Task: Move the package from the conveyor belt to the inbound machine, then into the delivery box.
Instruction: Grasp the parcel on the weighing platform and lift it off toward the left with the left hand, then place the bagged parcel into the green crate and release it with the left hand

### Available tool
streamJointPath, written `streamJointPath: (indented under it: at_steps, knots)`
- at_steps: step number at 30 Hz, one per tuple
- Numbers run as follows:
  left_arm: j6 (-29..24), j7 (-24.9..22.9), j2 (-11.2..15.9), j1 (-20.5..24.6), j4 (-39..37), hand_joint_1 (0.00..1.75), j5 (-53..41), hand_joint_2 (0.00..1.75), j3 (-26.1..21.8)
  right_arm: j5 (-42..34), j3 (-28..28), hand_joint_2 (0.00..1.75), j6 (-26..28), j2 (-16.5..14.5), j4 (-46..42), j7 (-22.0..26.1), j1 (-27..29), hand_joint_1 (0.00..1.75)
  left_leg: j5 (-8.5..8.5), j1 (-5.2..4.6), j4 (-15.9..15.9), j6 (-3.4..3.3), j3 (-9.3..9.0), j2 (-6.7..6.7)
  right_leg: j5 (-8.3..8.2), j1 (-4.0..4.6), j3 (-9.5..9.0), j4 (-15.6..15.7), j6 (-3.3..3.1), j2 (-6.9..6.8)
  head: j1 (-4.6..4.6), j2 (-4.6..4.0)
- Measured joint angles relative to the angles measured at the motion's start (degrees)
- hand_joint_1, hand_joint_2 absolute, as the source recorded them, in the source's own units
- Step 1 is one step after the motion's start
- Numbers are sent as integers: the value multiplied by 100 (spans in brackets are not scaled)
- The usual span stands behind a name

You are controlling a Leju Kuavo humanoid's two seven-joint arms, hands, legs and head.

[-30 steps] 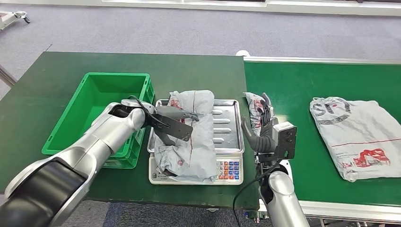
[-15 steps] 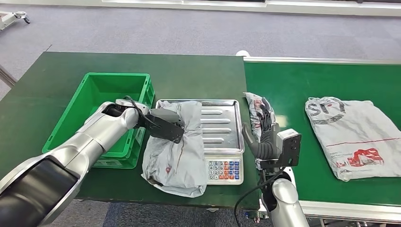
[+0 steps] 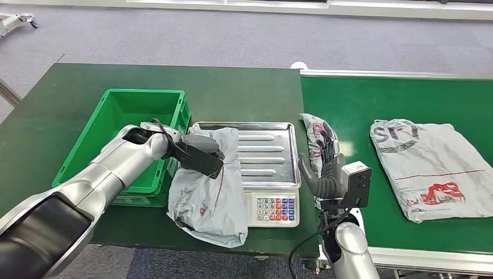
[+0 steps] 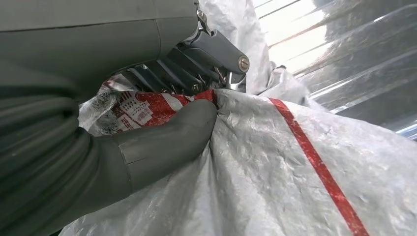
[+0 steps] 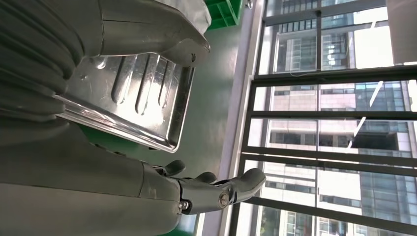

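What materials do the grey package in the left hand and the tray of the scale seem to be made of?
Grey crinkled package with red print: likely thin plastic film, matte; it wrinkles and drapes from the left hand. Silver ribbed scale tray: likely polished metal, perhaps stainless steel; it reflects light brightly.

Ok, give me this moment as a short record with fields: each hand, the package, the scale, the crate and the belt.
left hand: grips a fold of the grey package
package: partly on the scale tray, hanging over the tray's left edge onto the table
right hand: fingers apart, holding nothing, by the belt's left edge
green crate: left of the scale, no package in it yet
conveyor belt: carries a large grey bag and a small parcel
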State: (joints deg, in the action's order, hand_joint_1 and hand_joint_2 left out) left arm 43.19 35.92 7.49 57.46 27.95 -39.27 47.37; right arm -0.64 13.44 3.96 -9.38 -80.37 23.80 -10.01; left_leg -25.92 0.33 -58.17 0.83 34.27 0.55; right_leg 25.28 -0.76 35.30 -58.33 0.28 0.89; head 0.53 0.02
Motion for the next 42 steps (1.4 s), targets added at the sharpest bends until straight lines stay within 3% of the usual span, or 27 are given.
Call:
streamJointPath:
  at_steps: [6, 13, 19, 25, 31, 37, 42]
  knots:
    - [-312, -36, -10, -48, 205, 175, 73, 175, 122, 22, -66, 175, 8, 0, -97, 37, 108, 0, 0, 0, -1, 0, 0, 1, 0, -4, 0, 0, 0, 0, -1, 0]
    - [-1283, -470, -2, 41, 711, 175, 135, 175, 367, 101, -209, 175, 32, 0, -332, 99, 309, 0, 0, 0, -1, -1, 1, 3, -1, -3, 1, 0, 0, -3, -1, 0]
    - [-2104, -1113, 284, 354, 1567, 175, 190, 175, 379, 274, -243, 175, 9, 0, -438, 105, 413, 0, 0, 0, 0, 0, 1, 1, -1, 0, 1, 0, -1, -2, -1, 0]
    - [-2588, -1202, 515, 388, 1923, 175, 35, 175, 242, 336, -263, 175, -2, -1, -507, 70, 449, 0, 2, 0, 0, 2, 1, 1, -1, 3, 1, 0, -1, -2, -1, 0]
    - [-2919, -1350, 605, 347, 1651, 175, -145, 175, 74, 407, -304, 175, -35, -5, -568, 70, 553, 0, 2, 0, 0, 2, 2, 2, -1, 0, -1, 0, -1, -2, -1, 0]
    - [-3281, -1459, 636, 278, 797, 175, -186, 175, -251, 440, -377, 175, -35, -7, -623, 68, 617, 0, 3, 0, 0, 4, 1, -2, -3, 3, 3, 0, -4, 1, 0, 0]
    - [-3787, -1868, 659, 181, 173, 175, -325, 175, -540, 481, -416, 175, -33, -7, -674, 38, 669, 0, 5, 1, 1, 8, 4, 1, -2, 7, 3, -2, -6, 1, 0, 0]
